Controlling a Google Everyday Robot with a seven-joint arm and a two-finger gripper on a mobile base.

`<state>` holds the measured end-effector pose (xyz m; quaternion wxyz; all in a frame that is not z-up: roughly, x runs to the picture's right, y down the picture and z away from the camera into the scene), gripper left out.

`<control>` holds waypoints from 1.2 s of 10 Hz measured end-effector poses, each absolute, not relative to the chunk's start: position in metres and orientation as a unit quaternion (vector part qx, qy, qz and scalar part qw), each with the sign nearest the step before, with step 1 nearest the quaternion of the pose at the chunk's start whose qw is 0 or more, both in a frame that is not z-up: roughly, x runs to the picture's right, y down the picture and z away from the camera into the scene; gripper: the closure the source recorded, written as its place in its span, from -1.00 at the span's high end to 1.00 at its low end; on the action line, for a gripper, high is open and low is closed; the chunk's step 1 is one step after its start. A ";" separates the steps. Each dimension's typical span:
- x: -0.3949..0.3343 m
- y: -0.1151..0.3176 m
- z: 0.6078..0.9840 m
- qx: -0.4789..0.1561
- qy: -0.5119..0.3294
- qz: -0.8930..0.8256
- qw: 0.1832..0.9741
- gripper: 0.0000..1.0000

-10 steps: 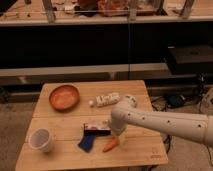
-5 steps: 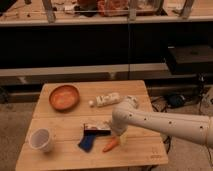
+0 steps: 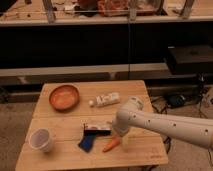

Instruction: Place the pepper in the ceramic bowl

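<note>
Looking at the front edge of the wooden surface [image 3: 60, 159] first: there's a whitish plastic cup [image 3: 41, 140] at the near left. Toward the middle sits a flat blue thing [image 3: 86, 144], and just right of that is the pepper [image 3: 111, 145], lying flat on the wood with its thin end pointing down-left.

The gripper [image 3: 121, 139] hangs right at the pepper's fat end, at the tip of the white arm [image 3: 165, 127] coming in from the right. The fingers are spread wide and aren't pinching anything, and the pepper isn't lifted at all. I honestly can't tell if they straddle it or sit just beside it, because the wrist blocks that spot.

As for what's just changed: not much. Compared with a second ago the arm has shifted slightly to the right, and the pepper and everything else sit exactly where they were. My read is it's lined up for the grab but hasn't closed yet, so the task is barely started.

A bit further back there's a small dark packet [image 3: 96, 130] touching the blue thing, then a white bottle [image 3: 106, 100] lying on its side. The ceramic bowl [image 3: 64, 97] is at the far left and has nothing in it. It's well apart from the pepper, so there's a diagonal carry ahead over the packet. Behind it all are dim shelves [image 3: 100, 17].
</note>
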<state>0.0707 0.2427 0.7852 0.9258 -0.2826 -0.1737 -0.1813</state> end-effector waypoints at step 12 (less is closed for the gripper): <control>0.067 0.266 0.806 -0.307 -0.200 -0.090 0.926 0.60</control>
